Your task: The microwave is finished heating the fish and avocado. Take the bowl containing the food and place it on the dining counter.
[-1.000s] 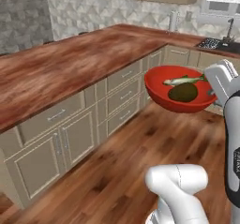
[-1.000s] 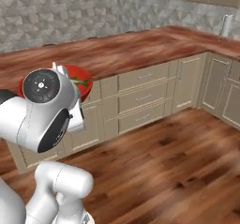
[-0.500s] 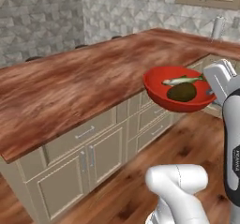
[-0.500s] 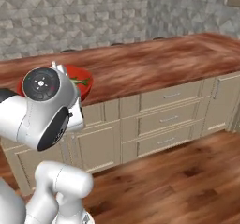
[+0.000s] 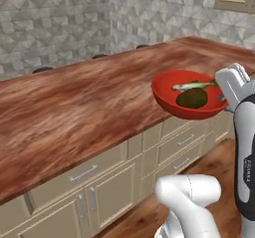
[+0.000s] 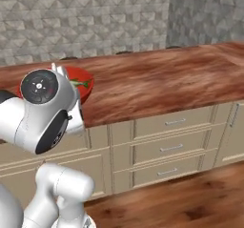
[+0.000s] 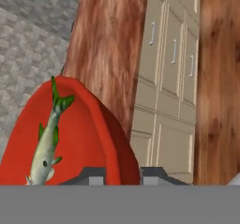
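Left base view shows the gripper [image 5: 222,90] clamped on the rim of the bowl [image 5: 172,100], carrying the fish [image 5: 191,85] and avocado [image 5: 192,98] at the near edge of the dining counter tabletop [image 5: 84,107]. Over the last second the base has swung round, so the tabletop now fills the view instead of floor. Judging from this, setting down is close.
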{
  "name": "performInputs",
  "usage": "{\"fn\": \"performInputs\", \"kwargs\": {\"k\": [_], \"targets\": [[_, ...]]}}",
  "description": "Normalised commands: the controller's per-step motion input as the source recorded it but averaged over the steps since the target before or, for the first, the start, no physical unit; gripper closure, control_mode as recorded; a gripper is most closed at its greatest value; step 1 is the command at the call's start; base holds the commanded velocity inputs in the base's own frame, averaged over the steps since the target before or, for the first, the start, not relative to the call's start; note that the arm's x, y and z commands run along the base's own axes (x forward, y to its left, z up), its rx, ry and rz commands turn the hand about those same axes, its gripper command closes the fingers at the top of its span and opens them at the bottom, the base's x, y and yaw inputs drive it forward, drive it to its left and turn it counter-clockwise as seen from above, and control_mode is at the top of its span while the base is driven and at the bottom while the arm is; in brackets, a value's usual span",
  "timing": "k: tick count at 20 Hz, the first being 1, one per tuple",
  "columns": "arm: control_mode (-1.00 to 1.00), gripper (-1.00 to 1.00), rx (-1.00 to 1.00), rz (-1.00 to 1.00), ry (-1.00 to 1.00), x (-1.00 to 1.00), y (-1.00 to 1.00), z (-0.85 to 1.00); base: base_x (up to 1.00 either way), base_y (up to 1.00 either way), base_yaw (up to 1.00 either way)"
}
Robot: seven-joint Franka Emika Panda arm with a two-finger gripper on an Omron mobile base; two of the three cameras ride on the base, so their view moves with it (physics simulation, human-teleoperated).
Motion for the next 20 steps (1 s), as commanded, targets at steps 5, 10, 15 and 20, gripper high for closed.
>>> {"fn": "performInputs", "kwargs": {"k": [5, 10, 15, 20], "targets": [[1.00, 1.00, 0.00, 0.00, 0.00, 0.00, 0.00, 0.00, 1.00, -0.45, 0.32], [-1.00, 1.00, -0.03, 0.06, 0.06, 0.40, 0.08, -0.18, 0.60, -0.02, 0.15], [-1.00, 1.00, -0.15, 0.03, 0.23, 1.00, 0.52, -0.61, 0.00, 0.00, 0.00], [-1.00, 1.00, -0.16, 0.00, 0.18, 1.00, 0.37, -0.73, 0.00, 0.00, 0.00]]}}
